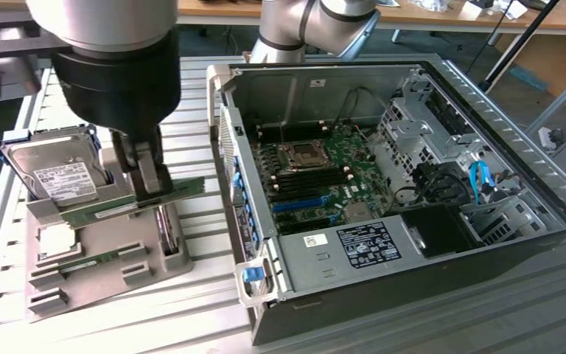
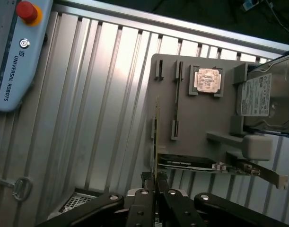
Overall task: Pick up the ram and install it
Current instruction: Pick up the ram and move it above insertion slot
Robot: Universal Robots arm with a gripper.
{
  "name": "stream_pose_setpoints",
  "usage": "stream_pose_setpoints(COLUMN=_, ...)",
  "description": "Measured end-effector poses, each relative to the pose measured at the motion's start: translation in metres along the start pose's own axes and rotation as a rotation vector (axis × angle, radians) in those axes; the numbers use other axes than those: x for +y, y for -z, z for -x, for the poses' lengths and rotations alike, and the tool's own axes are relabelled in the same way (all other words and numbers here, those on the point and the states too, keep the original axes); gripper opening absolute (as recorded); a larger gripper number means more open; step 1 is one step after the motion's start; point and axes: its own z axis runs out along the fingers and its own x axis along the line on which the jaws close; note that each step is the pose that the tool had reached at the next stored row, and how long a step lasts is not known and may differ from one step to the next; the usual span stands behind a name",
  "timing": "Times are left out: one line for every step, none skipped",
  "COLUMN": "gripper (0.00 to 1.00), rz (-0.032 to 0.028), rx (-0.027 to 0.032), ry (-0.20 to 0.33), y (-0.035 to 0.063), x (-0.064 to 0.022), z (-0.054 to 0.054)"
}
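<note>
The ribbed metal desk (image 1: 204, 310) carries an open steel computer case (image 1: 293, 81) and a grey plastic holder (image 1: 116, 284) with a boxy silver hard drive (image 1: 62, 173). Just above the holder, the black hand (image 1: 148, 195) pinches the thin, flat green ram (image 1: 180, 189) between its narrow fingers.

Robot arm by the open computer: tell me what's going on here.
The gripper is shut on the ram, holding the green stick over the grey parts holder, beside the hard drive. The open computer case sits at the exterior view's right, its motherboard exposed; the ram is not in it yet.
</note>
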Motion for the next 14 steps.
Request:
stream_pose_setpoints(gripper=0.14, rz=-0.0002, rx=-0.0001, ry=0.0, y=0.0001, x=-0.0048, z=-0.001)
stream_pose_setpoints(gripper=0.14, rz=-0.0002, rx=-0.0001, ry=0.0, y=0.0004, x=-0.0114, z=-0.002)
stream_pose_setpoints(gripper=0.14, rz=-0.0001, rx=-0.0001, ry=0.0, y=0.0006, x=-0.0157, z=-0.003)
stream_pose_setpoints(gripper=0.14, rz=0.0, rx=0.0, ry=0.0, y=0.0008, x=-0.0197, z=-0.004)
stream_pose_setpoints(gripper=0.14, rz=-0.0001, rx=-0.0001, ry=0.0, y=0.001, x=-0.0264, z=-0.006)
stream_pose_setpoints(gripper=0.14, rz=-0.0001, rx=-0.0001, ry=0.0, y=0.0013, x=-0.0339, z=-0.007)
stream_pose_setpoints(gripper=0.14, rz=-0.0001, rx=-0.0001, ry=0.0, y=0.0016, x=-0.0383, z=-0.008)
stream_pose_setpoints(gripper=0.14, rz=-0.0001, rx=0.0, ry=0.0, y=0.0018, x=-0.0445, z=-0.01)
stream_pose_setpoints(gripper=0.14, rz=-0.0001, rx=-0.0001, ry=0.0, y=0.002, x=-0.0489, z=-0.01)
stream_pose_setpoints(gripper=0.14, rz=-0.0001, rx=-0.0001, ry=0.0, y=0.0022, x=-0.0534, z=-0.011)
stream_pose_setpoints(gripper=0.14, rz=-0.0002, rx=-0.0001, ry=0.0, y=0.0023, x=-0.0578, z=-0.012)
stream_pose_setpoints(gripper=0.14, rz=-0.0001, rx=-0.0001, ry=0.0, y=0.0025, x=-0.062, z=-0.013)
stream_pose_setpoints(gripper=0.14, rz=0.0, rx=0.0, ry=0.0, y=0.0027, x=-0.0664, z=-0.014)
stream_pose_setpoints(gripper=0.14, rz=-0.0001, rx=-0.0001, ry=0.0, y=0.003, x=-0.0732, z=-0.016)
